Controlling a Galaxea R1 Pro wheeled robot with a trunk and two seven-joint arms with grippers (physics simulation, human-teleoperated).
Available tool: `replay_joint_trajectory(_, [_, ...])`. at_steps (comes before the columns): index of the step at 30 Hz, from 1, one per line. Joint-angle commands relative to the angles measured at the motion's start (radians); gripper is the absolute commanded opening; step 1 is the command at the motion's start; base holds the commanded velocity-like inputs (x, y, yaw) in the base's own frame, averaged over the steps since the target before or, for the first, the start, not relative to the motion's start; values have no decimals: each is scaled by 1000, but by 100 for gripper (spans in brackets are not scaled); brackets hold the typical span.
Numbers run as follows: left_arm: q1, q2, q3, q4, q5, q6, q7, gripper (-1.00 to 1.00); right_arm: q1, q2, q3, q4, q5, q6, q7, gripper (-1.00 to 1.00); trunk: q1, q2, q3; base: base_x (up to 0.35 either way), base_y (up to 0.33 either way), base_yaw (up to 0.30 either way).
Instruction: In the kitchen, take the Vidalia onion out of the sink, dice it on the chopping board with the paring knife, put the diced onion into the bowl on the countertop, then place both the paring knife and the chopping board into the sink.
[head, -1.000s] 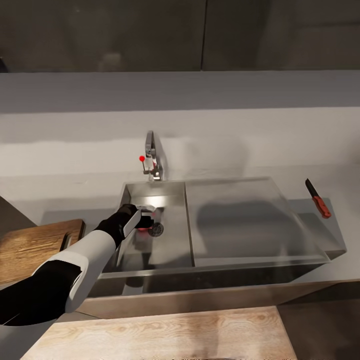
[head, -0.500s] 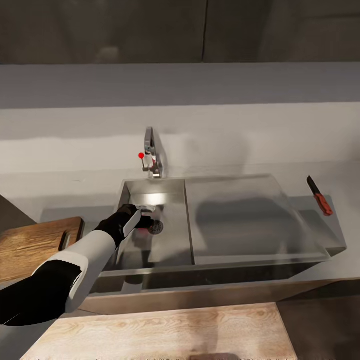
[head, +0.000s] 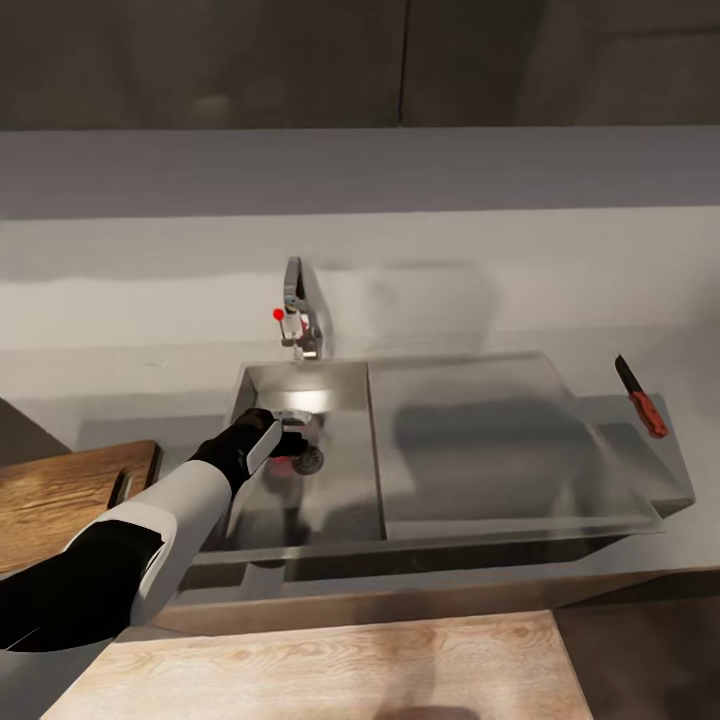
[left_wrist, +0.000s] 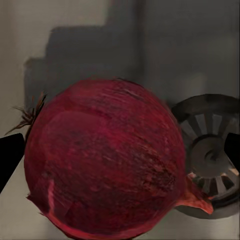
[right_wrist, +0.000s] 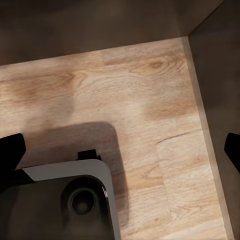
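The Vidalia onion (left_wrist: 105, 165), a dark pinkish-red bulb, lies on the sink (head: 330, 500) floor beside the round drain (left_wrist: 212, 152). In the head view just a red sliver of the onion (head: 283, 463) peeks out under my left gripper (head: 290, 448). That left gripper (left_wrist: 120, 155) is open, one fingertip on each side of the onion with a gap on the drain side. The chopping board (head: 60, 495) lies on the countertop (head: 120, 375) left of the sink. The paring knife (head: 640, 398) rests at the right of the drainboard (head: 480, 440). My right gripper (right_wrist: 120, 150) hangs open over wood flooring. The bowl is out of view.
The chrome faucet (head: 300, 315) with its red knob (head: 279, 314) rises behind the basin, close above my left wrist. A light wooden surface (head: 330, 665) runs along the bottom of the head view. Part of my grey base (right_wrist: 70, 195) sits below the right gripper.
The whole head picture has drifted slightly, so the camera moved. My left gripper stays low in the basin by the drain, still astride the onion.
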Motion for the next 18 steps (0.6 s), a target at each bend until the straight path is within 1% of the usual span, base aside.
replay_joint_trajectory(1, [-1, 1, -7, -1, 11, 4, 8, 100, -1, -1, 8, -2, -6, -3, -7, 100, 1, -2, -2, 50, -32, 0])
replay_joint_trajectory(18, [-1, 1, -7, 4, 11, 3, 8, 100, -1, -1, 9, 1, -6, -3, -7, 100, 1, -2, -2, 7, -4, 0])
